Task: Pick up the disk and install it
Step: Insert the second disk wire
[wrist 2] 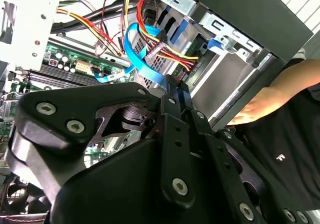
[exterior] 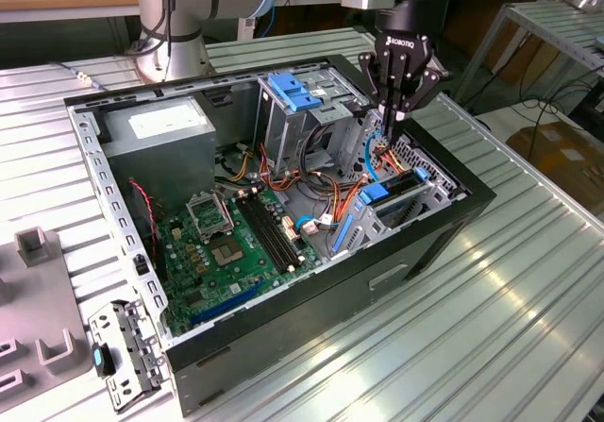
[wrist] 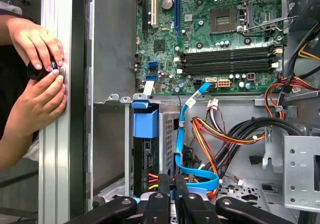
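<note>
The disk sits on edge inside the drive bay at the front of the open computer case, on the exterior view's right. Its blue carrier tab and dark edge show in the first wrist view, with red and yellow wires plugged in at its end. My black gripper hangs just above that bay, pointing down. Its fingers are nearly closed, most likely on something thin between them. A blue flat cable loops right by the fingertips.
A grey cage topped with a blue latch bracket stands beside the bay. The grey power supply and the green motherboard fill the case. A person's hands rest on the table rail outside the case wall. Grey fixtures lie at the exterior view's left.
</note>
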You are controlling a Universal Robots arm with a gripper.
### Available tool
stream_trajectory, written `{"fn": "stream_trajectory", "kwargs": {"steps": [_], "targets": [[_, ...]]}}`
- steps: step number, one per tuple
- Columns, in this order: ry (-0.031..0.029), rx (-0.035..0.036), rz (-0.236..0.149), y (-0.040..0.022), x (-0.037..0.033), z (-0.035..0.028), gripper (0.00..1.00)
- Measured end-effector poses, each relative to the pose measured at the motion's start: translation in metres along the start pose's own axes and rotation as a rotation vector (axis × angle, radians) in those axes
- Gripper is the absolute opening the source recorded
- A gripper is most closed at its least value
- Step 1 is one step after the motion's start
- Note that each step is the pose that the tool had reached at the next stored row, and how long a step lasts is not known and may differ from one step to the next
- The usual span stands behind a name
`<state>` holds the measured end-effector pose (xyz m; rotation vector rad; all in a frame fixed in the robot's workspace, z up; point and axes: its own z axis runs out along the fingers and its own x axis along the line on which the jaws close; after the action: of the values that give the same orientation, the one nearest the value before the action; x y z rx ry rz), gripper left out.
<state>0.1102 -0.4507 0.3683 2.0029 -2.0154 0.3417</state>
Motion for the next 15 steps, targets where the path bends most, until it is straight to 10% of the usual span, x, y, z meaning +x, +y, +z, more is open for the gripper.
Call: {"fn": "stream_trajectory", "kwargs": {"steps": [3,9,15], "targets": [[-0.0080,0.0025,-0.001,0.0011,0.0043,0.0024,0.16],[-0.0497,0.0137,-0.005,0.0081,0.0132,0.0087,0.16],[-0.0636,0.0351,0.001,0.0239,0.0134,0.0127,0.16]]}}
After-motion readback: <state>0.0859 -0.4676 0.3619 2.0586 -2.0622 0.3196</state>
